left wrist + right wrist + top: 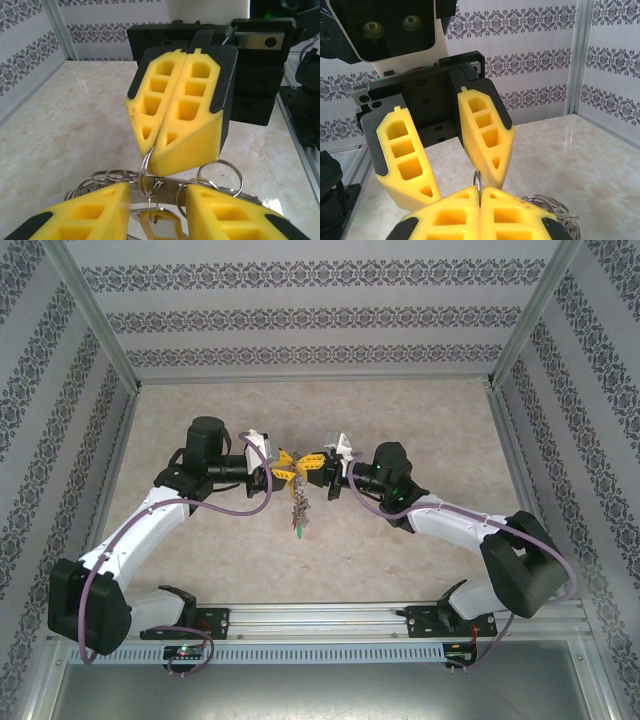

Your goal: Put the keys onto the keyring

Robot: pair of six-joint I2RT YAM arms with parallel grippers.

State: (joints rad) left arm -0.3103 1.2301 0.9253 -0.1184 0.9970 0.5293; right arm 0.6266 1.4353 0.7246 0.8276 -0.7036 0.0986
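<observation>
Pose: both arms extended inward, tip to tip above mid-table.
Right gripper point(152, 160): clamped shut on thin wire ring point(144, 172).
Left gripper point(157, 192): part open, straddling flat keyring point(170, 186); contact unclear.
Keys point(298, 508): hanging beneath the grippers.

Split ring point(145, 172) shiny metal wire; table point(70, 130) glossy, smooth, marble-look; right claw point(154, 159) fingers point(195, 100) matt yellow plastic.

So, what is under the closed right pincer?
The right pincer pinches a thin wire ring; below are more rings and a yellow tag. Its tips cover the ring's top; the left pincer covers part of those rings.
</observation>
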